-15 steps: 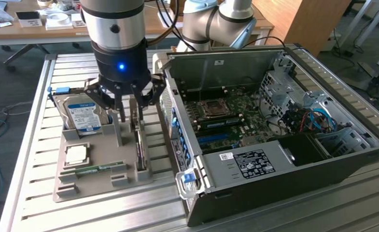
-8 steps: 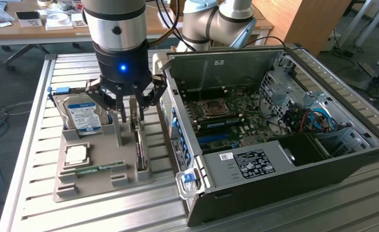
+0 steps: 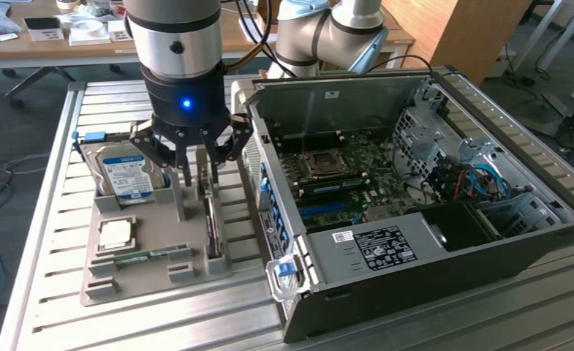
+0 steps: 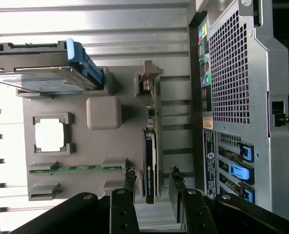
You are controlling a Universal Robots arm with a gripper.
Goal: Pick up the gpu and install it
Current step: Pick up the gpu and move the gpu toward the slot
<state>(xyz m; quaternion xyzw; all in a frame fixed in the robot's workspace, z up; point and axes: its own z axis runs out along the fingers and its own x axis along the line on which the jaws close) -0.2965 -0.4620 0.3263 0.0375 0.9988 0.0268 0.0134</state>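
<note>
Straight below my gripper [image 4: 153,174], the gpu [image 4: 151,156] stands on edge in the grey parts tray [image 4: 86,141] beside the computer case [image 4: 232,73], its long axis running between my half-spread fingers [image 4: 130,181], gaps on both sides.

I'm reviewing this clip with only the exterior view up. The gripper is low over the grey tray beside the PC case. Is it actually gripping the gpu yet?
Observer: In the wrist view the gripper straddles the gpu, a finger on each side with a gap at both, so open, not gripping.
Operator: Is the card seated in the tray?
Observer: Yes. Its bracket end, visible to you between the gripper's fingers, sits in the tray's raised holder.
</note>
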